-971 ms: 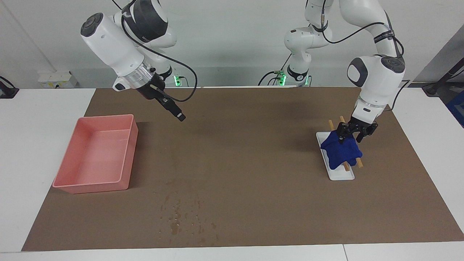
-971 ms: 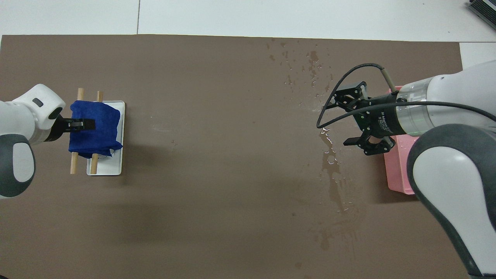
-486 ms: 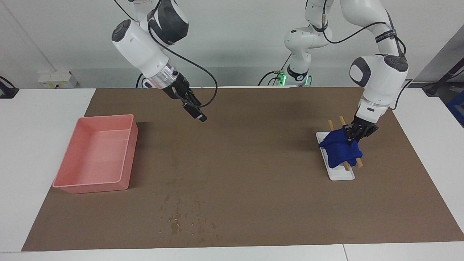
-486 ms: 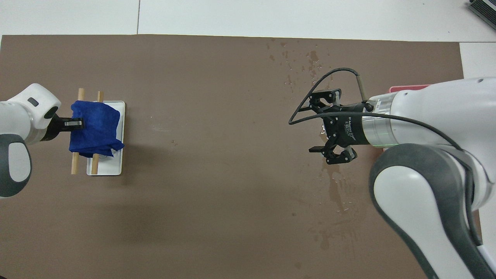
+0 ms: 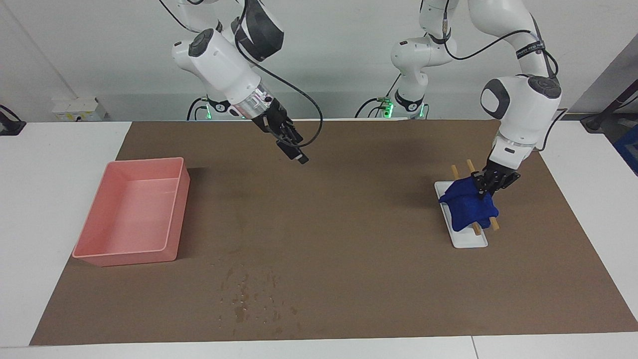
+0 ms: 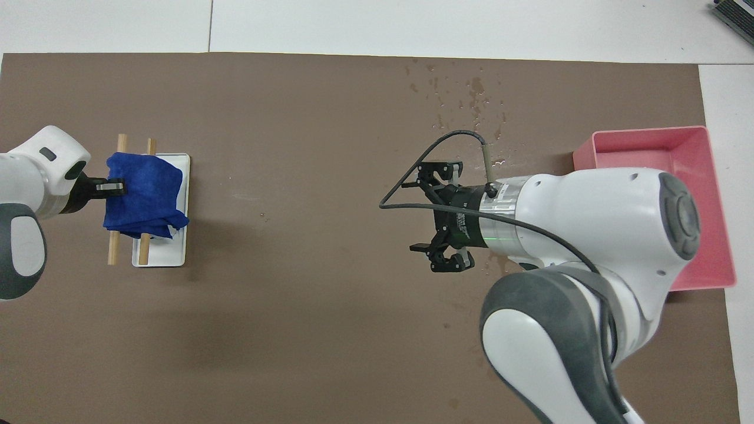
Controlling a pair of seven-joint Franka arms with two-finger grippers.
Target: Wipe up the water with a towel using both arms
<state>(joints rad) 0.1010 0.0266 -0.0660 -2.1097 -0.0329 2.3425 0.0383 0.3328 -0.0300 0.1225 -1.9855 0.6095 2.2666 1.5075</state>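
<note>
A blue towel [image 5: 466, 204] [image 6: 147, 194] hangs over two wooden rods [image 5: 454, 172] [image 6: 122, 141] on a white tray [image 5: 471, 240] [image 6: 168, 256] toward the left arm's end of the table. My left gripper [image 5: 482, 187] [image 6: 112, 187] is shut on the towel's edge nearest that arm. The water [image 5: 249, 299] [image 6: 465, 100] is a patch of dark specks on the brown mat, farther from the robots than the pink bin. My right gripper [image 5: 297, 155] [image 6: 421, 212] hangs open and holds nothing, in the air over the mat between the bin and the table's middle.
A pink bin [image 5: 144, 161] [image 6: 648, 131] stands at the right arm's end of the mat, partly covered by the right arm in the overhead view. A fainter wet streak [image 6: 500, 265] shows beside that arm's wrist. White tabletop borders the mat.
The left gripper has closed on the towel and stayed at the tray. The right arm has swung from beside the pink bin toward the middle of the table, still open.
</note>
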